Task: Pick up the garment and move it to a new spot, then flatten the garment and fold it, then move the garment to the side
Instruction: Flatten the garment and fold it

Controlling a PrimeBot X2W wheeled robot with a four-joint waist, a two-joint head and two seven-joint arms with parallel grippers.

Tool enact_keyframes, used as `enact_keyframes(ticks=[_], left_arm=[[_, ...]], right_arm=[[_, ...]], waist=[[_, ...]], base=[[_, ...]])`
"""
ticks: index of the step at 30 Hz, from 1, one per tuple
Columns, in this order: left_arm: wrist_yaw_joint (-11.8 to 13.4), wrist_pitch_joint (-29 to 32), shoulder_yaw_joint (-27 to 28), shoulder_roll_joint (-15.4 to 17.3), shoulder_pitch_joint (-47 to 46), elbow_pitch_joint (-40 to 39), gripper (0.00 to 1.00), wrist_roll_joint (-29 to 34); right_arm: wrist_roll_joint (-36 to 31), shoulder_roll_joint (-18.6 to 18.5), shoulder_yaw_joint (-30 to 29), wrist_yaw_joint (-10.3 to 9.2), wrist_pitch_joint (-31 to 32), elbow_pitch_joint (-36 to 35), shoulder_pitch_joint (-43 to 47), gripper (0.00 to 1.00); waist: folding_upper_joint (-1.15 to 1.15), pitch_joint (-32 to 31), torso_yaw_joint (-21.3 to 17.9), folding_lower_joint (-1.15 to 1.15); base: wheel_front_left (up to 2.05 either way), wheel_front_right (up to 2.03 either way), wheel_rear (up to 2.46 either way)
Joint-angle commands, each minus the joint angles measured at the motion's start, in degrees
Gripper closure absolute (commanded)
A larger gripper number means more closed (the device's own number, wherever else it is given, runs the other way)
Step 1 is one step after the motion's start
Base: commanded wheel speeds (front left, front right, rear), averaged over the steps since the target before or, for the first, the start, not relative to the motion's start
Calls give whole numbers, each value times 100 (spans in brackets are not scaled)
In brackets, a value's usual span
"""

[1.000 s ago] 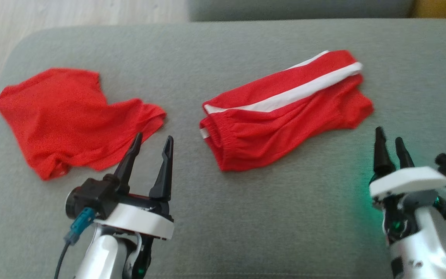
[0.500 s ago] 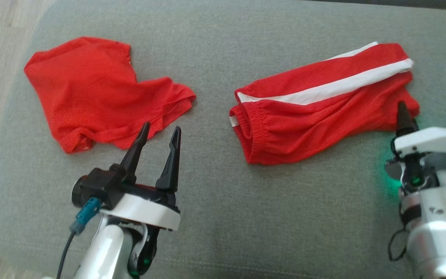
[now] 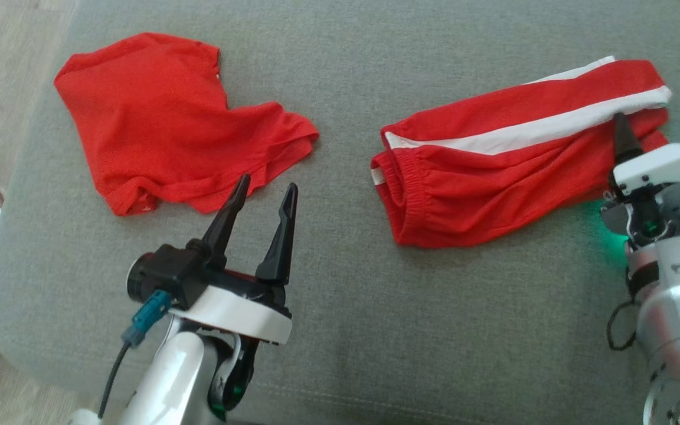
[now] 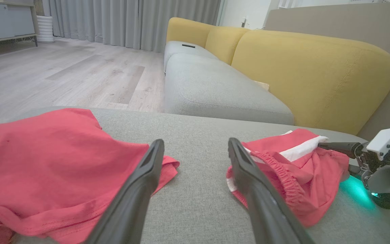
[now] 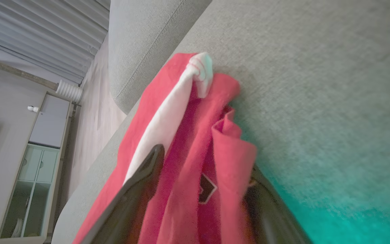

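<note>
The right gripper (image 3: 622,130) has pushed forward since a second ago. Then it was short of the red shorts (image 3: 493,171); now it reaches over their leg end, at the right side of the grey cushion (image 3: 405,330). The head camera has also swung, so the shift of the whole scene is not the cloth moving.

The shorts lie loosely folded on the cushion's right half, white stripe uppermost and waistband toward the cushion's middle. A red shirt (image 3: 157,130) is crumpled on the left half. The right gripper's jaws are spread wide, with a fold of the hem standing up between them in the right wrist view. Nothing is pinched yet. The far finger is partly behind cloth, so it may or may not be touching the cushion. The left gripper (image 3: 268,183) is spread and empty, over the cushion's near middle.

The shorts look light, limp and thin, probably a little slick. They would sag and unfold when lifted. The doubled hem by the stripe end, or the thicker elastic waistband, seems the surest place to grip.
</note>
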Motion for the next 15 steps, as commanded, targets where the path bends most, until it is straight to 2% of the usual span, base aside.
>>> enact_keyframes(ticks=[1,9,10,11,15], left_arm=[[37,-30,158,14,-254,-205,0,-45],[75,-30,81,14,-329,-234,0,-109],[82,-30,75,14,-340,-234,0,-119],[90,-30,70,14,-349,-234,0,-127],[119,-30,80,14,-352,-217,0,-153]], right_arm=[[-73,124,112,29,106,139,-125,0],[-436,-49,107,29,58,683,-568,0],[-471,-58,108,29,35,731,-607,60],[-523,-68,128,29,-22,757,-636,100],[-617,-30,185,29,-286,779,-673,100]], waist=[[0,41,42,0],[0,157,141,0],[0,164,146,0],[0,166,147,0],[0,122,113,0]], base=[[0,0,0],[0,0,0],[0,0,0],[0,0,0],[0,0,0]])
